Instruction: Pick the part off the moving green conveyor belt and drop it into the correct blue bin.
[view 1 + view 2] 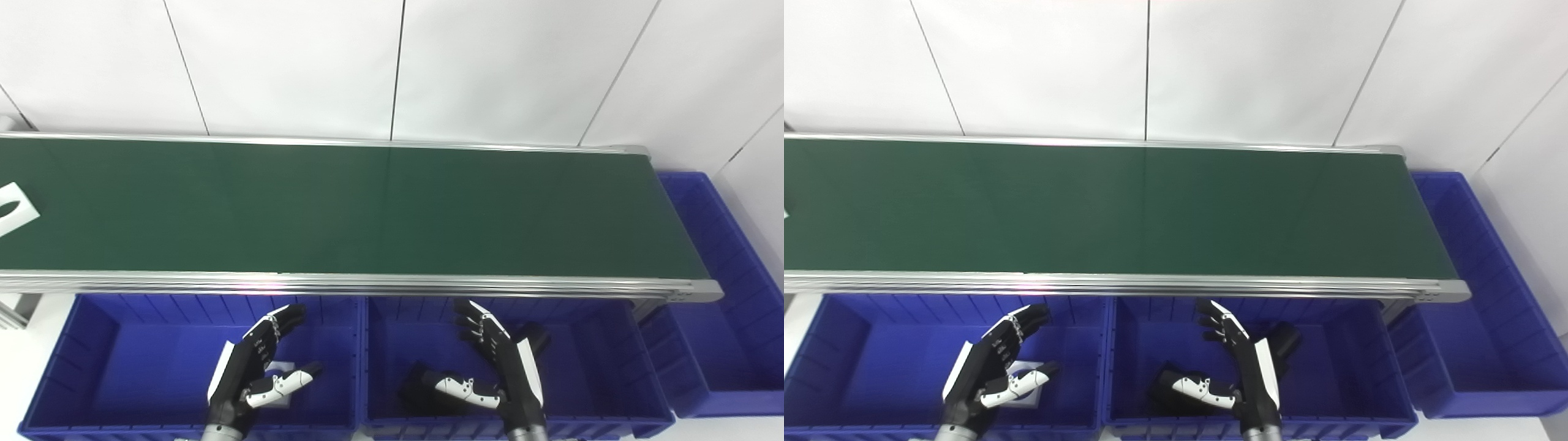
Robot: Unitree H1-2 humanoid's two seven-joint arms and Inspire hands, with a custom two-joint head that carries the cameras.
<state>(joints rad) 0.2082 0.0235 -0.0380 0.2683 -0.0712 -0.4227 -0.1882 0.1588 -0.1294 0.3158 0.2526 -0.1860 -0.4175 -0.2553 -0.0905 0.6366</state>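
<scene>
**Waiting for the part to arrive**

Hovering over the two near blue plastic bins, the left hand (257,367) and right hand (490,361) hold nothing, fingers spread, palms facing each other (ready, I'd guess, to reach up once the piece comes within range). The flat white part with an oval cut-out (13,209) lies at the far left end of the long green conveyor belt (367,208), well apart from both hands. Only the left eye view shows it properly; the right eye view catches a mere sliver at its edge. A third blue bin (723,294) sits past the belt's right end.
</scene>
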